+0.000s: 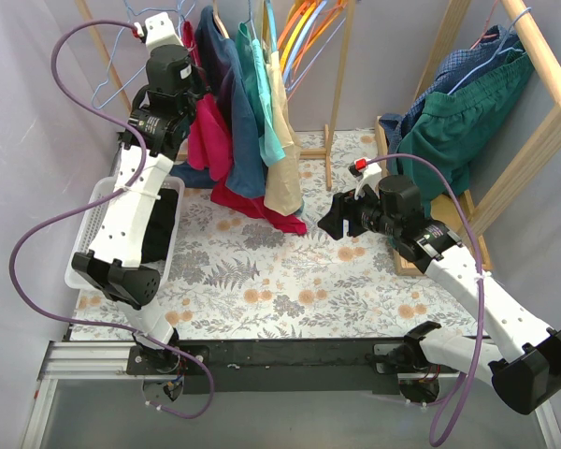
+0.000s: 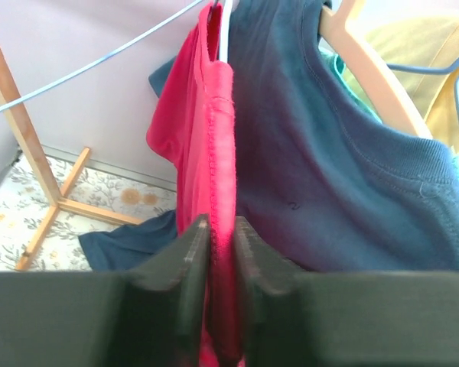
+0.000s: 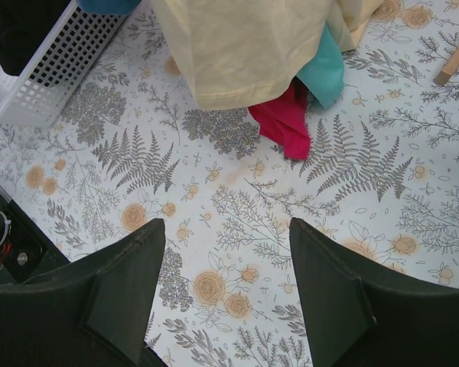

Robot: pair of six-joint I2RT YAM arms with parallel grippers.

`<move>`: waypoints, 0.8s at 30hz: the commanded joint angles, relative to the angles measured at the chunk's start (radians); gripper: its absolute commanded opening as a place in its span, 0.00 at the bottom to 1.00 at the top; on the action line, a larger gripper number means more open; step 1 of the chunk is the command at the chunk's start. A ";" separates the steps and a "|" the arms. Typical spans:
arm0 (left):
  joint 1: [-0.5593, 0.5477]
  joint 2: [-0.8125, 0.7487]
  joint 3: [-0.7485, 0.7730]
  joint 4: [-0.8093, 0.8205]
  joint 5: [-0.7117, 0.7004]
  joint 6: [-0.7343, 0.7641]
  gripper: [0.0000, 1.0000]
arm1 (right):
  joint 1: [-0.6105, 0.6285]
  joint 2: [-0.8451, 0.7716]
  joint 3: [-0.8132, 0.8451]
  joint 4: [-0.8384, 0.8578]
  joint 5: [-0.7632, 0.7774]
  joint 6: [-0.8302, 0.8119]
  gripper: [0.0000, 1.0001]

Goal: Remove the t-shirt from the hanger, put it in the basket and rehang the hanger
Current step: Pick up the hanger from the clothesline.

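Note:
A red t-shirt (image 1: 208, 140) hangs from a hanger on the rack at the back left, its hem trailing onto the floral cloth. My left gripper (image 1: 198, 94) is raised beside it and is shut on the shirt's hemmed edge (image 2: 220, 153), which runs up between the jaws to the white hanger hook (image 2: 224, 30). A dark blue t-shirt (image 2: 329, 176) hangs right next to it on a wooden hanger (image 2: 367, 69). My right gripper (image 1: 329, 217) is open and empty, well above the cloth; its wrist view shows the red hem (image 3: 284, 122) ahead.
Teal (image 1: 259, 89) and cream (image 1: 282, 150) shirts hang on the same rack. A white basket (image 1: 98, 229) with dark clothes sits at left. A second wooden rack (image 1: 533, 112) with green and blue garments (image 1: 458, 112) stands at right. Empty blue wire hangers (image 1: 112, 65) hang at far left.

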 commanded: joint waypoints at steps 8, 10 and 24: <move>0.001 -0.011 0.180 -0.007 -0.032 0.090 0.00 | -0.002 -0.020 0.004 0.034 -0.006 0.011 0.73; 0.001 -0.014 0.195 0.004 -0.032 0.098 0.00 | -0.002 -0.020 0.004 0.032 -0.005 0.010 0.73; 0.001 -0.135 0.129 0.111 -0.018 0.140 0.00 | 0.000 -0.013 0.000 0.028 0.000 0.008 0.73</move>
